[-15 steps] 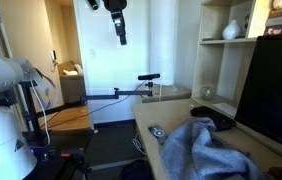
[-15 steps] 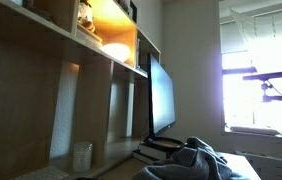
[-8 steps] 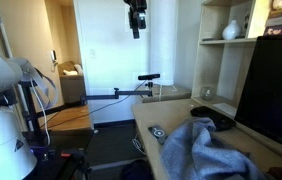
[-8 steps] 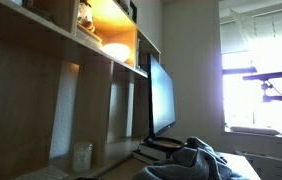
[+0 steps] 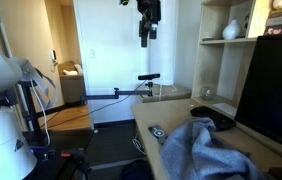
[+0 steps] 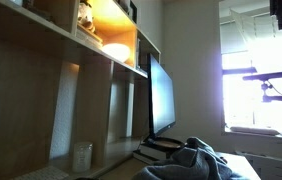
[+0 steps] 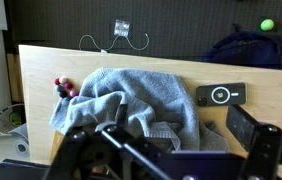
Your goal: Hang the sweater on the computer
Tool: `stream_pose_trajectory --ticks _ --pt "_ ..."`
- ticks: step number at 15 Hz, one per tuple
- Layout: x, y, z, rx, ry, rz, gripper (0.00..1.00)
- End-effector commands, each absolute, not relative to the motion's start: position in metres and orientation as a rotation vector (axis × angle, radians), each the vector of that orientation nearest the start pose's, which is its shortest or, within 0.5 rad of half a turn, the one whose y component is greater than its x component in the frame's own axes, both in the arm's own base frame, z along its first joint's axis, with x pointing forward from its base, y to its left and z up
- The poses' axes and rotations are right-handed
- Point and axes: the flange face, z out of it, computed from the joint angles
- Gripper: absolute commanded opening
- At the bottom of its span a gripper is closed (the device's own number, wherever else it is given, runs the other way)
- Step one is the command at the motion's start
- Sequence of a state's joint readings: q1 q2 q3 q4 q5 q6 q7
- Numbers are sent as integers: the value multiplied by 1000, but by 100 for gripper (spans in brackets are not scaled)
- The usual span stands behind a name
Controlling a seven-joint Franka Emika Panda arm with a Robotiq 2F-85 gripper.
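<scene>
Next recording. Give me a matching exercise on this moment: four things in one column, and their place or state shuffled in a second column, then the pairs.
Things:
1. sweater
2. computer
3. gripper
4. white vase

Place or state:
A. high in the air, open and empty
B. on a shelf
C. upright, screen dark
D. crumpled on the desk

Pairs: 1-D, 2-C, 3-A, 4-B

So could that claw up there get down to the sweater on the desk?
Probably yes. The gripper hangs open, high above the desk, and the sweater lies heaped below it with nothing on top; the small dark device sits beside it, not over it.
</scene>
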State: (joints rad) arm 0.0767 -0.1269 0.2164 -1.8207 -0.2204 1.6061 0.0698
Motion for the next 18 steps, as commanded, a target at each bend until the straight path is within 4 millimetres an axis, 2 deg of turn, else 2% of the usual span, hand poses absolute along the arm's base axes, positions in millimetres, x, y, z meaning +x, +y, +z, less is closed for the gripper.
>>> stream_pose_trajectory --ticks 1,3,8,12,15,18 --pt "494 133 582 -3376 -406 70 100" --pt "493 131 580 -3390 -393 89 100" --pt "535 118 538 -3467 -535 138 100" --pt "569 114 500 -3445 -872 150 100" --pt "594 115 475 -3325 -1175 135 100" --pt "611 120 459 -3173 -1446 131 100"
